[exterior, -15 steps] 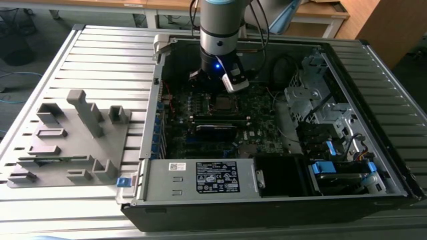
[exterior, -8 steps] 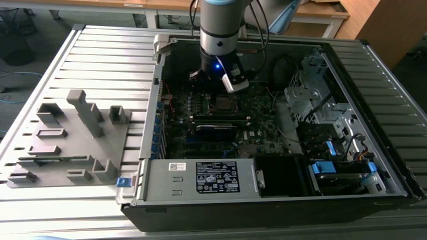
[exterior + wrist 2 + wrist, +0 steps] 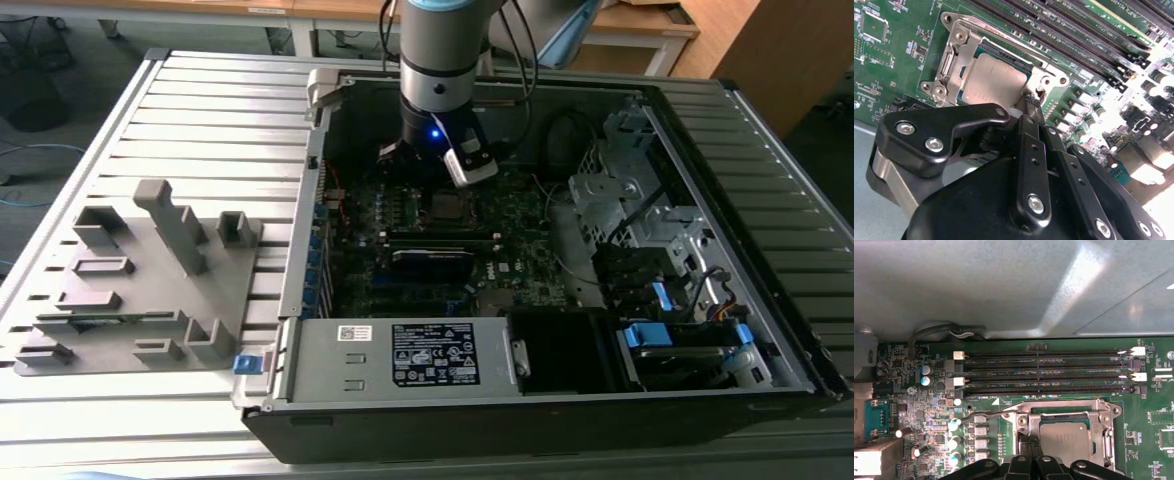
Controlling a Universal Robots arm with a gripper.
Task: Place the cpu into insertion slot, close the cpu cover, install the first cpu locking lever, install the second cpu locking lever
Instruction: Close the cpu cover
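Metal cpu cover (image 3: 951, 62), one, frames one cpu (image 3: 994, 82); four memory slots (image 3: 1046, 365).

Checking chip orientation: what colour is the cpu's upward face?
The flat square cpu shows dull grey-silver metal, best in the second wrist view.

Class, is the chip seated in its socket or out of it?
In. The chip lies flat within the socket, metal frame around its edges.

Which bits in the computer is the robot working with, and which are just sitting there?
For the job: the cpu, the cpu cover around it, a locking lever, the gripper beside them.
Just there: the long memory slots, the grey holder block, the labelled grey box.
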